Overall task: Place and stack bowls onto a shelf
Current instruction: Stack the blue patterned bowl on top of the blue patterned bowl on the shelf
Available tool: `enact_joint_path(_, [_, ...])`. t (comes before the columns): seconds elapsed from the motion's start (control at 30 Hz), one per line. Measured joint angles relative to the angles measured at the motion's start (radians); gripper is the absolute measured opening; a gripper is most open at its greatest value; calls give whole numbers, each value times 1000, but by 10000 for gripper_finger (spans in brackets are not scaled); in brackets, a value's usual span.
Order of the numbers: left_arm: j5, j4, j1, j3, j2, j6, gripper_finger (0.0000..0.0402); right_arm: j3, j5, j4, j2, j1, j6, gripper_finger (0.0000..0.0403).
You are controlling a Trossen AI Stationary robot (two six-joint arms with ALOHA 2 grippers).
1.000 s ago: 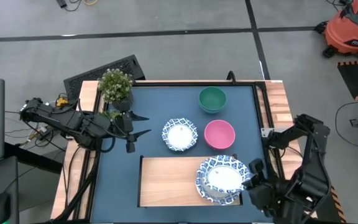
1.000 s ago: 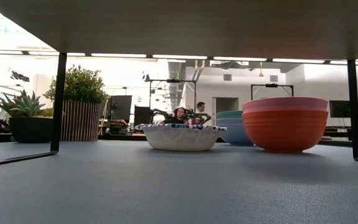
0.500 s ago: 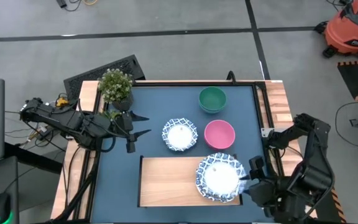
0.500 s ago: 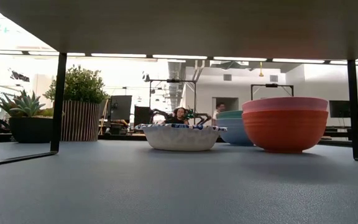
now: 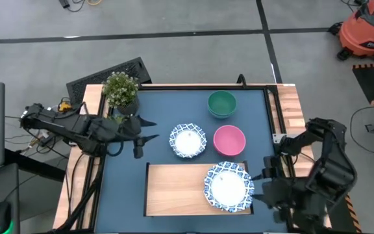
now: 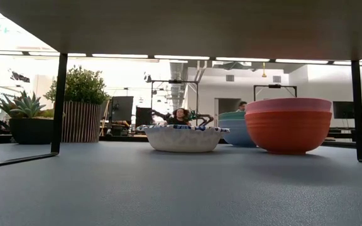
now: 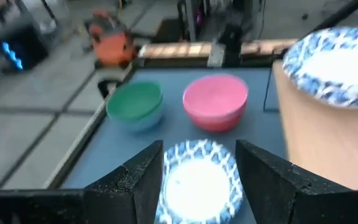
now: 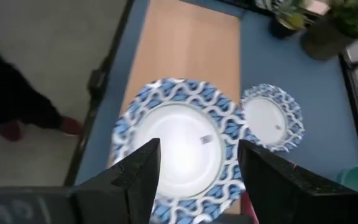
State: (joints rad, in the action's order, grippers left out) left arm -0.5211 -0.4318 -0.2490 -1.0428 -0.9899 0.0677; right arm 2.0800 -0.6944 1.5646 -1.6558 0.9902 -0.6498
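A stack of blue-patterned bowls sits on the right end of the light-wood shelf. My right gripper stands open just right of the stack, above its rim; in the right wrist view the stack lies beyond the spread fingers. Another patterned bowl, a pink bowl and a green bowl rest on the blue surface. My left gripper hovers open left of the single patterned bowl, pointing at it.
A potted plant stands at the far left corner of the blue surface, close to my left arm. The left part of the shelf is bare wood. In the low view, thin black legs hold a board above the table.
My right gripper has opened, let go of the top patterned bowl and risen. That bowl, earlier offset to the right over the one below, has settled into the stack.
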Motion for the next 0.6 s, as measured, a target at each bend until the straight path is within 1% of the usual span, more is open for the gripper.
enact_joint_path(0.1, [59,-39,100,0,-13,80,187,0,0,0,0,-61,-30,235])
enact_joint_path(0.2, [170,-55,224,0,-45,180,187,0,0,-1,0,-107,-59,235])
enact_joint_path(0.27, [240,-50,292,0,-80,207,187,0,17,-2,0,-133,-69,234])
enact_joint_path(0.33, [296,-36,335,0,-129,211,187,0,40,-2,0,-158,-84,234])
enact_joint_path(0.4, [338,-31,368,0,-188,206,187,0,42,-2,0,-185,-109,234])
enact_joint_path(0.53, [364,-40,420,-13,-318,250,187,0,42,-3,0,-249,-155,234])
enact_joint_path(0.6, [403,-49,448,-29,-379,291,187,0,42,-4,0,-273,-170,234])
